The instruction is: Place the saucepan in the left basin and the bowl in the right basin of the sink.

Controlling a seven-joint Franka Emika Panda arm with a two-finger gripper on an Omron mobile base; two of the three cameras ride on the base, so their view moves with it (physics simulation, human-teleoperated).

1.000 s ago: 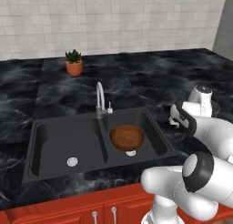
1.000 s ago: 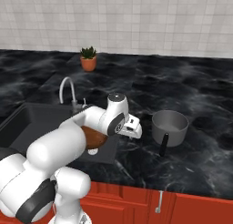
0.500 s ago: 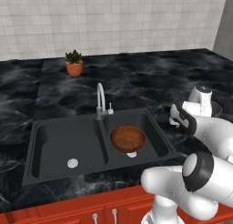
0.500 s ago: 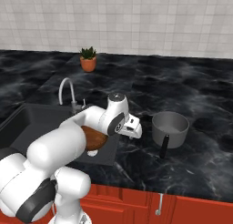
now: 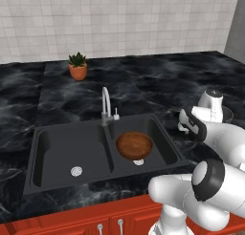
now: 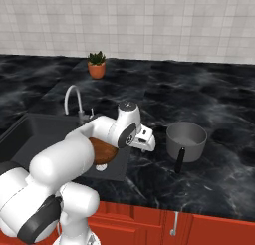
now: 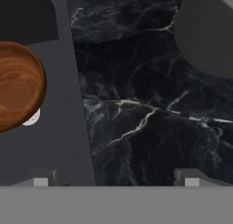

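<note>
Currently saucepan (image 6: 186, 139) sits upright on the black marble counter (image 6: 219, 104), to the claw's right, near but not touching, well outside the sink (image 5: 52, 179). Its long black handle (image 6: 180, 161) runs from the pot wall toward the counter's front edge, so the long axis goes front to back. In hand view the pan's grey wall (image 7: 205, 36) shows upper right, ahead of the right fingertip.

Claw (image 6: 147, 141) hangs over bare counter between the sink's right rim and the pan, jaws spread wide, pinching nothing; fingertips (image 7: 42, 178) far apart in hand view.

Bowl (image 5: 134, 145) lies to the claw's left, open side up, already in the right basin (image 5: 165, 148), partly over the silver drain. Left basin (image 5: 62, 150) lies further left past the divider, its drain (image 5: 76, 171) visible. Faucet (image 5: 106, 105) stands behind the divider. Plant pot (image 5: 78, 67) is far back near the tiled wall. Open marble lies around the pan on all sides.
</note>
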